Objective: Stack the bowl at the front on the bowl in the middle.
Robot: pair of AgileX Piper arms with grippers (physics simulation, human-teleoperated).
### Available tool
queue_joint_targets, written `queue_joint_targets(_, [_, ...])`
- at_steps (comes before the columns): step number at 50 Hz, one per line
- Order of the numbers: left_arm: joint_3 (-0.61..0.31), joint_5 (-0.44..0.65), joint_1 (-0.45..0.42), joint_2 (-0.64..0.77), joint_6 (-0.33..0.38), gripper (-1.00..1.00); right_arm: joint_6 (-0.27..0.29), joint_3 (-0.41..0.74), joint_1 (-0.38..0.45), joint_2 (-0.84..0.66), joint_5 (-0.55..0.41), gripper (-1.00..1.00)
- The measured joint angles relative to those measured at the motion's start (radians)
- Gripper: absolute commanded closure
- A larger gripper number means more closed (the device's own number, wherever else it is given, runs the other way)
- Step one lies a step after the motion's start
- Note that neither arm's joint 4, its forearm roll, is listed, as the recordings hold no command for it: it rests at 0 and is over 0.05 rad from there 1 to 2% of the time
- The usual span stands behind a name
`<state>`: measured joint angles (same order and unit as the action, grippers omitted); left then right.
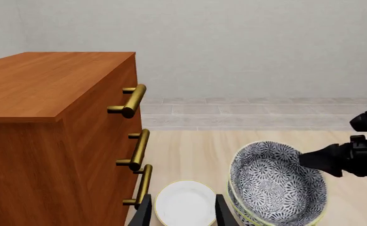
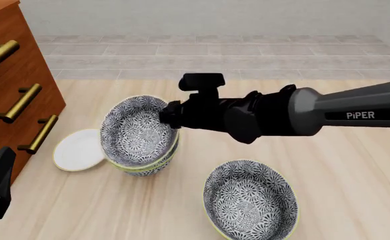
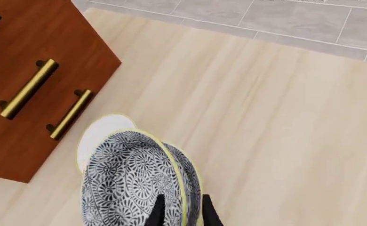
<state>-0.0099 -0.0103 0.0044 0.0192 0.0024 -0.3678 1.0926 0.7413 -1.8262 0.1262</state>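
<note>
On the wooden table point(image 2: 342, 165), beside a brown dresser point(image 2: 8, 75), the right arm point(image 2: 328, 112) is seen reaching across from the right. A tilted patterned bowl point(image 2: 136, 127) rests directly over a second bowl point(image 2: 145, 167), leaning into it and partly nested. The right gripper point(image 3: 179, 210) is partly open around the tilted bowl's right rim. A third bowl point(image 2: 252, 205) lies nearer, alone. A white plate point(image 2: 78, 149) lies just beside the stack. The left gripper point(image 1: 182, 212) hangs well apart, fingers spread.
</note>
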Motion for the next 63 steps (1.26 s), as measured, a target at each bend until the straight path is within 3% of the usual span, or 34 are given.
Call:
queue_joint_targets(28, [0.000, 0.000, 0.000, 0.000, 0.000, -1.00, 0.033, 0.027, -0.029, 0.028, -0.033, -1.00])
queue_joint_targets(43, [0.000, 0.000, 0.000, 0.000, 0.000, -1.00, 0.064, -0.032, -0.043, 0.167, -0.077, -1.00])
queue_joint_targets(63, [0.000, 0.000, 0.000, 0.000, 0.000, -1.00, 0.160, -0.218, -0.089, 0.465, -0.123, -1.00])
